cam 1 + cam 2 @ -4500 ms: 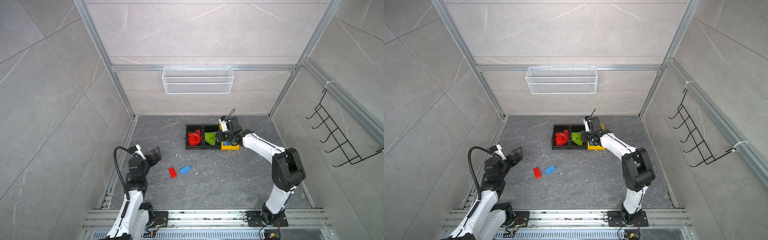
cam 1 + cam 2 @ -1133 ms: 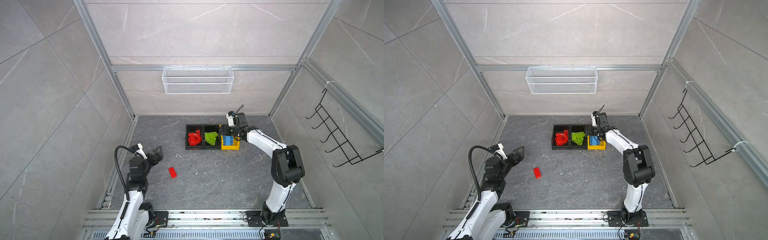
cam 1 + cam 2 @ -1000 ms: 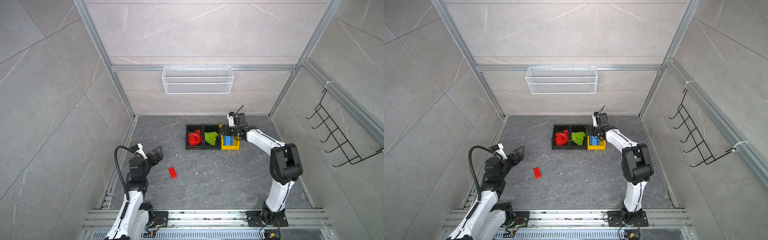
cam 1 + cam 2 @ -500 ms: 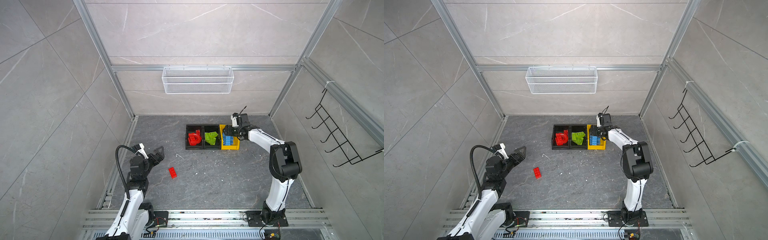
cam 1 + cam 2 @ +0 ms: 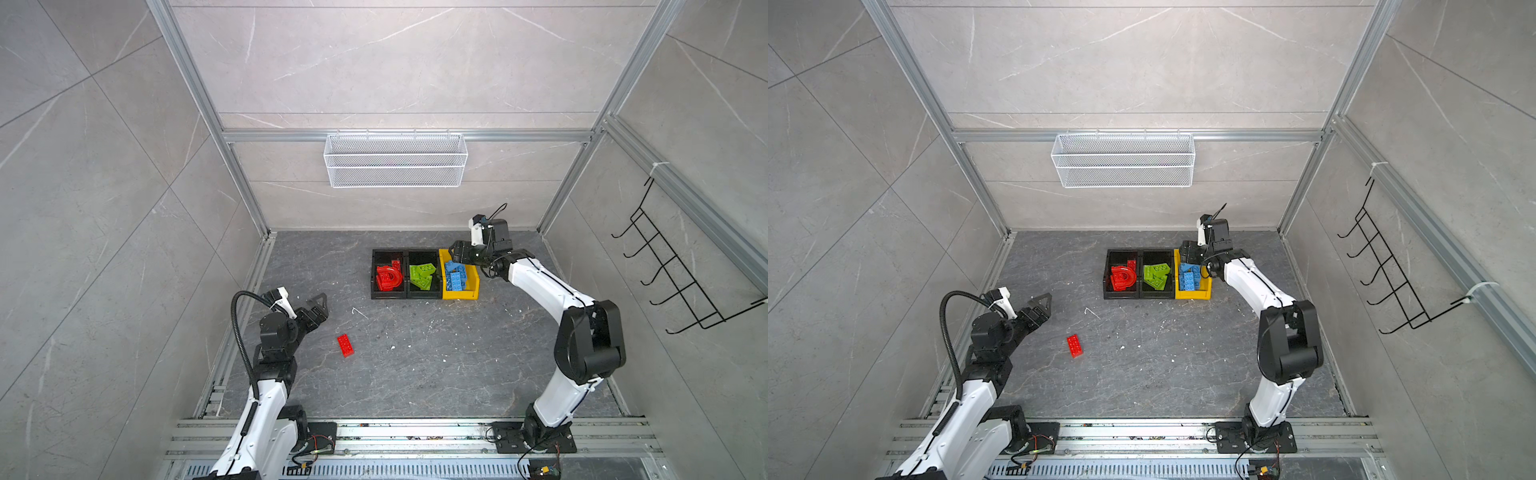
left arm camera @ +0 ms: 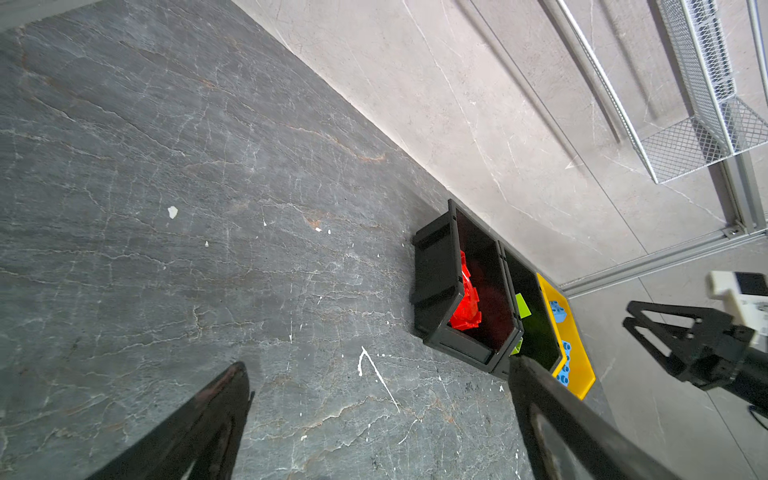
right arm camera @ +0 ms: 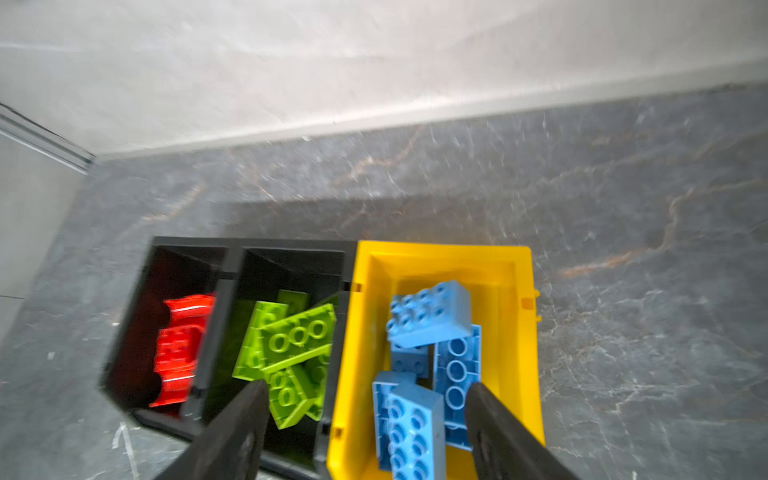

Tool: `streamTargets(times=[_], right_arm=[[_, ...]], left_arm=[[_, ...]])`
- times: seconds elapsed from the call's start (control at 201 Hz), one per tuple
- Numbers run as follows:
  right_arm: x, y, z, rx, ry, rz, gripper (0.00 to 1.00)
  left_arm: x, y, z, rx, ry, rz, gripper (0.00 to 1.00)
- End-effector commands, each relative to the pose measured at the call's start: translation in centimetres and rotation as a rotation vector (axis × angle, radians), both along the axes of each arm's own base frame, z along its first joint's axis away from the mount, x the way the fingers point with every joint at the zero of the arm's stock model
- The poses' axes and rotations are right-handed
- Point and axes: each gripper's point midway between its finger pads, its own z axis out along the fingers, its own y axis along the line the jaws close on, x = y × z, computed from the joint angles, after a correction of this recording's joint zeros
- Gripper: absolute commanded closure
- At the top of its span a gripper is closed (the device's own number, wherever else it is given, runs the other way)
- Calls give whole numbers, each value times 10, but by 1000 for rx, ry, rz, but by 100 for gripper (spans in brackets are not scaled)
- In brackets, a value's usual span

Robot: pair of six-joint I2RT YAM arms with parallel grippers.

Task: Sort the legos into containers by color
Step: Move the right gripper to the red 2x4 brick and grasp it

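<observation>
One red brick [image 5: 345,345] lies flat on the gray floor [image 5: 415,374]. It is all alone, well apart from the bins. The three bins sit side by side near the back wall.

- **Left black bin** [image 5: 388,294]: it holds the other red bricks [image 5: 384,284] and a red arch [image 5: 392,274].
- **Middle black bin** [image 5: 424,294]: it holds the green bricks [image 5: 422,275].
- **Yellow bin** [image 5: 459,294]: it holds the blue bricks [image 5: 455,276], piled up and tipped this way and that.

The right gripper [image 7: 365,390] hangs just above the yellow bin. Its two fingers stand wide apart and hold nothing. One finger is over the green bricks and the other is over the far side of the yellow bin. The right arm [image 5: 540,286] rises from its base at the front. It bends at the big black elbow and stretches out long toward the back wall.

The left gripper [image 5: 316,307] floats above the floor on the left side and points toward the bins. Its fingers are spread apart and empty too. The left arm [image 5: 266,399] stands up from its base. The lone red brick is near this gripper, on the floor to the front and right of its tips.
</observation>
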Motion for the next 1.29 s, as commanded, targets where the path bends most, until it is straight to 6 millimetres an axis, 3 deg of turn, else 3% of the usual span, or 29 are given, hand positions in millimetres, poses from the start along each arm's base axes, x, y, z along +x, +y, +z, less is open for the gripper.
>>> streamTargets(times=[0.0,0.134,0.309,0.408,0.528,0.766,1.1,1.289], right_arm=[[-46,48,5,-93,-11,118,25],[-111,134,-2,-76,-3,307,32],[-195,236,-36,-136,-3,491,37],[-227,283,-61,-171,15,565,38],[-243,318,-99,-213,54,611,39],[-247,345,-142,-222,128,627,41],[-245,353,-174,-305,163,626,42],[-241,348,-190,-376,183,609,47]], left_arm=[[2,7,20,45,-46,34,0],[-2,23,12,79,-7,123,0],[-8,38,5,99,26,206,0],[-9,42,1,100,41,232,0],[-10,46,-3,102,63,254,0],[-12,48,-2,102,61,267,0],[-11,48,-4,102,63,267,0],[-11,48,-3,101,62,267,0]])
